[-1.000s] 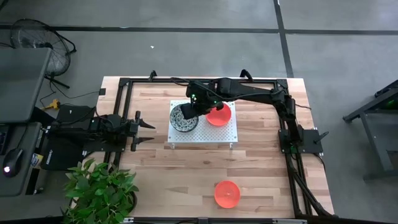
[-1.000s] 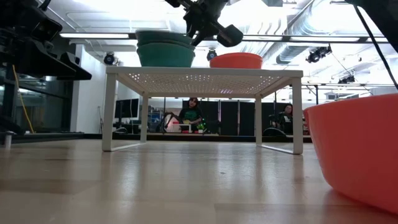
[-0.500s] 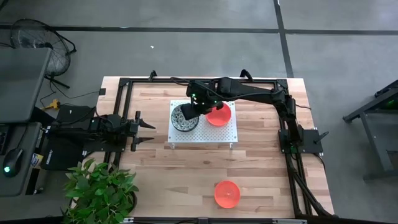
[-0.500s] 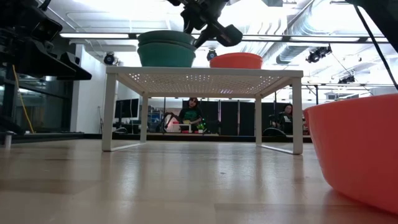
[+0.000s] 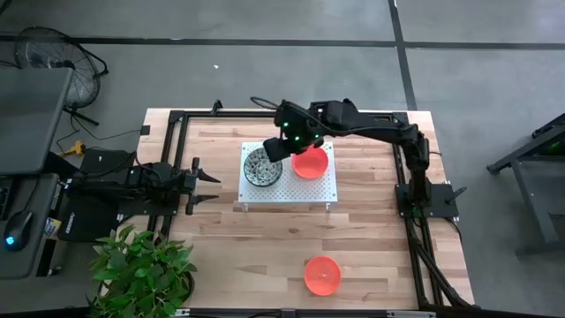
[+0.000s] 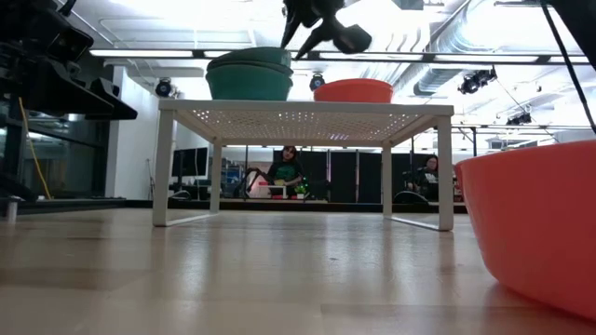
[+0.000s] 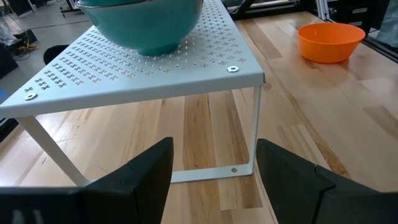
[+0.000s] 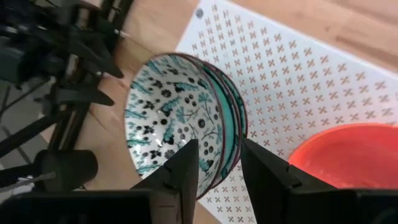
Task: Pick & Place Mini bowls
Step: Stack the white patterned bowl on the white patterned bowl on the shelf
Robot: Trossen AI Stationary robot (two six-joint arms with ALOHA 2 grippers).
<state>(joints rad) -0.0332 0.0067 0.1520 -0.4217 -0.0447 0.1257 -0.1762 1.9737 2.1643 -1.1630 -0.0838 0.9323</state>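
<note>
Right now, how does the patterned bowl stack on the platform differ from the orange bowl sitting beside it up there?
The patterned bowl stack is white inside with dark speckles and teal outside; the orange bowl is plain orange. The stack holds several nested bowls, the orange bowl shows as one. The right gripper, open, hangs over the stack, not the orange bowl. Both rest upright on the white platform.

I see a nested stack of small round patterned bowls [image 5: 262, 165], white inside with dark speckles and teal outside, sitting upright on the white perforated platform [image 5: 311, 191] toward its left half. Just beside it, apart, a glossy orange-red small round bowl [image 5: 310, 162] sits upright on the platform's right half. A second orange-red bowl [image 5: 322, 275] sits upright, alone on the wooden surface [image 5: 247, 238], well apart toward the near edge.
</note>
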